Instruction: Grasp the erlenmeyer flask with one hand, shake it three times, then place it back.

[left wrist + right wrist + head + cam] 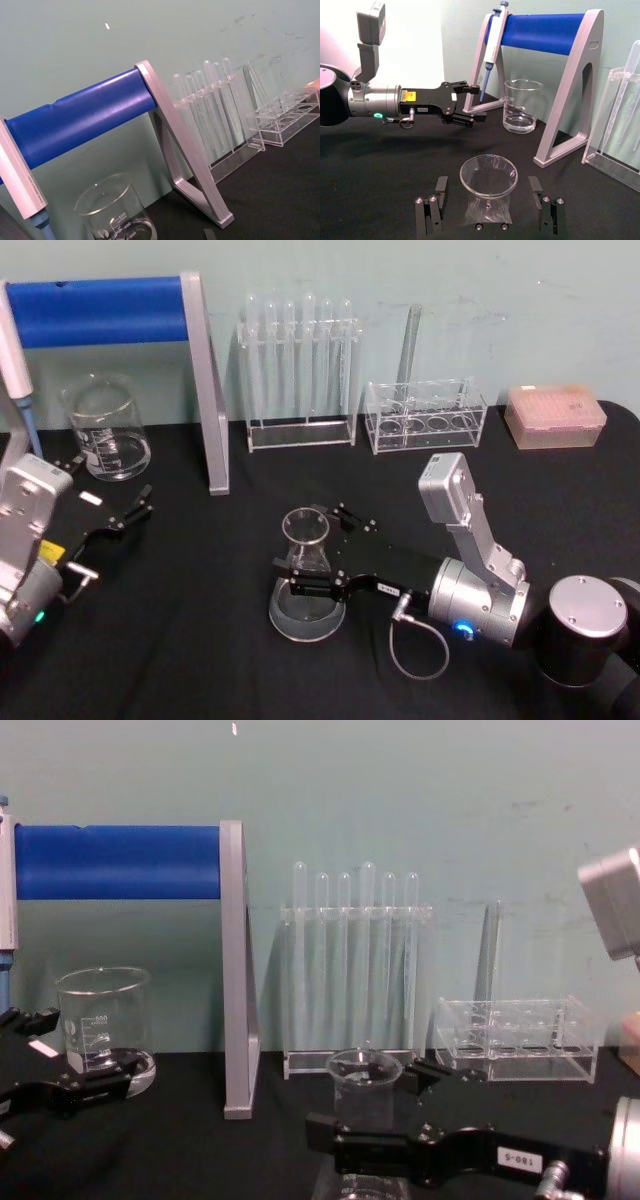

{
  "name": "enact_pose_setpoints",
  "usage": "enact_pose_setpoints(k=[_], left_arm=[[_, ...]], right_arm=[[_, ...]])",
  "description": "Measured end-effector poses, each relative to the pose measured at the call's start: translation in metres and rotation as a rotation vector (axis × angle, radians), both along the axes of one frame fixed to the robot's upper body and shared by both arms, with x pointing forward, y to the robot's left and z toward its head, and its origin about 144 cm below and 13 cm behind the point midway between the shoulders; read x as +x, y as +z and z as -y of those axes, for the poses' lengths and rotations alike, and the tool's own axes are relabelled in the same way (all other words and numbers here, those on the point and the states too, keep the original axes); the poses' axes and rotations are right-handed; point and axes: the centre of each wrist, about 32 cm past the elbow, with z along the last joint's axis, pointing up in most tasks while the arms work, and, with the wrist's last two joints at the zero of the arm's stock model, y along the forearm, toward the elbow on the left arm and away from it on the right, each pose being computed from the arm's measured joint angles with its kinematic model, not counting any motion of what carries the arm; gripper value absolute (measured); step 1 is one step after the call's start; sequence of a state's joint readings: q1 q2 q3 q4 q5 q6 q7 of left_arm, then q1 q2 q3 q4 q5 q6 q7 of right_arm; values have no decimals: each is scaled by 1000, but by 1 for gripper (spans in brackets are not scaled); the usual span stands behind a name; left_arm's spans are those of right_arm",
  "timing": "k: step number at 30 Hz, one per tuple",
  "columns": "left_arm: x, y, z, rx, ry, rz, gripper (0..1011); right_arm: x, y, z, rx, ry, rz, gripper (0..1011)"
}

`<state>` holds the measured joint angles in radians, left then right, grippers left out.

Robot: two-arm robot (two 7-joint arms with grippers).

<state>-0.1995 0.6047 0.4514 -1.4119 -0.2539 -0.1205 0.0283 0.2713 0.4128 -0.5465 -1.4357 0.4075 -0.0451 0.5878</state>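
Note:
The erlenmeyer flask (305,542) is clear glass and stands upright on the black table, near its middle. My right gripper (310,545) reaches in from the right and is open, one finger on each side of the flask's neck. In the right wrist view the flask (488,202) sits between the two fingers (440,186) with a gap on both sides. The chest view shows the flask (365,1085) with the right gripper (365,1105) around it. My left gripper (112,478) rests open at the table's left, close to the beaker.
A glass beaker (107,430) stands at the back left under the blue-barred pipette stand (205,380), where a pipette (492,40) hangs. A rack of test tubes (300,370), a low clear rack (425,415) and a pink tip box (555,415) line the back edge.

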Motion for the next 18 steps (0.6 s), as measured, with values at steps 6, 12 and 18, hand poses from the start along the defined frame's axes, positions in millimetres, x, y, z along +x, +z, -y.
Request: enact_pose_setpoints(k=[6,12,18], left_arm=[[0,0,0,0,0,0,1001],[0,0,0,0,0,0,1001],[0,0,0,0,0,0,1001]], right_arm=[[0,0,0,0,0,0,1000],[0,0,0,0,-1,-1,925],[0,0,1,0,-1,-1,787]])
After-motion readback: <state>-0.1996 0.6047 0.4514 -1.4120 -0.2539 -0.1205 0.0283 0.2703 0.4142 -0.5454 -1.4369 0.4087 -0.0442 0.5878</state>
